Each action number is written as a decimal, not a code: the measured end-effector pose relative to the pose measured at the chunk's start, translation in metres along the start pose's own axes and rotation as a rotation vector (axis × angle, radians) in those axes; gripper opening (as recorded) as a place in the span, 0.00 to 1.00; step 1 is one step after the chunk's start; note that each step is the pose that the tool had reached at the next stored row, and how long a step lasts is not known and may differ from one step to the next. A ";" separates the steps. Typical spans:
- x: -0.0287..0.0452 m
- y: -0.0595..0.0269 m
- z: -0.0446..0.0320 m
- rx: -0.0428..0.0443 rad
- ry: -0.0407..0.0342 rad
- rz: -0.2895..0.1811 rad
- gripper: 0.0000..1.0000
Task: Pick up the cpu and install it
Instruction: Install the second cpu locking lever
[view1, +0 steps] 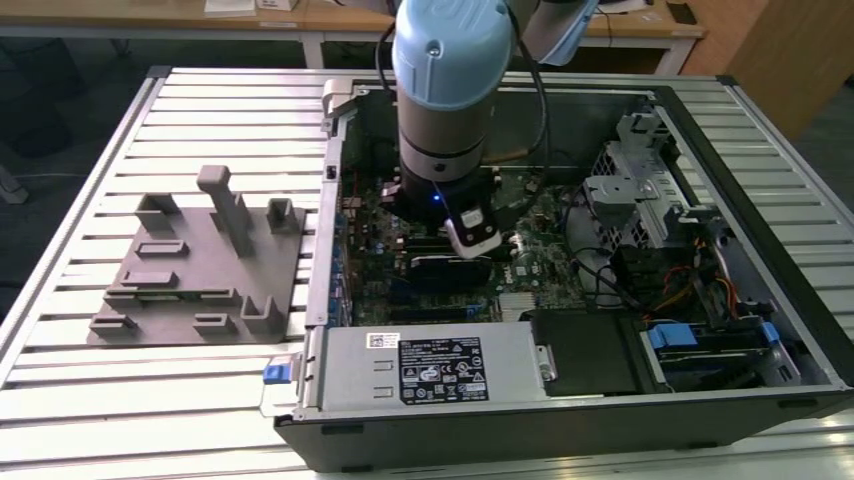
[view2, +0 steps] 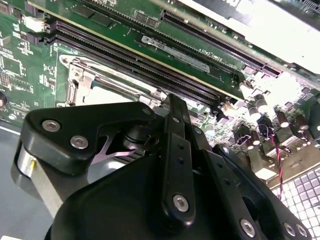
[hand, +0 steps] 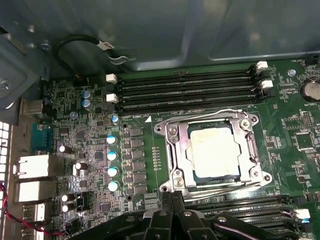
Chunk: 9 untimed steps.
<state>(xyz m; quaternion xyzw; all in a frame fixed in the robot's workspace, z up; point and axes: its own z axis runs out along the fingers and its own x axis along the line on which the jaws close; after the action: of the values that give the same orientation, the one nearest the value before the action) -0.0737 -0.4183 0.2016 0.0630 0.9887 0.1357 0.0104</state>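
First wrist view, cpu: the cpu (hand: 212, 152), silver-grey top with pale blotches, lies flat inside the socket (hand: 212, 150), framed by the metal bracket.
Socket surroundings: memory slots (hand: 185, 87) run alongside the socket on the green motherboard (hand: 295, 140); a row of small capacitors (hand: 112, 155) stands near the socket's other side.
Gripper, first wrist view: the black gripper (hand: 172, 220) sits just beside the socket's edge, cut off by the frame; whether its fingers are apart or together cannot be told.
Second wrist view: the gripper body (view2: 170, 200) covers most of the socket; a strip of the bracket (view2: 100, 82) and a pale patch within it show past it, too little to make out the chip.
Exterior view, container: the open computer case (view1: 747, 330) lies on the slatted table (view1: 80, 200); inside it are the motherboard, a boxed power supply (view1: 427, 365) and drive bays (view1: 641, 190).
Exterior view, arm: the arm (view1: 447, 90) reaches down into the case and hides the socket.
Outside the case: the grey plastic blocks (view1: 200, 260) lie on the table, well apart from the gripper.
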 end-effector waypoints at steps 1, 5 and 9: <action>0.0000 -0.0001 0.0004 -0.0024 0.0003 0.000 0.11; 0.0004 -0.0007 0.0022 -0.0048 0.0006 0.000 0.11; 0.0013 -0.0013 0.0040 -0.0056 0.0008 0.000 0.11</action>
<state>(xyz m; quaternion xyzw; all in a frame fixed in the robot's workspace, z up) -0.0750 -0.4184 0.1974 0.0629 0.9883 0.1385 0.0102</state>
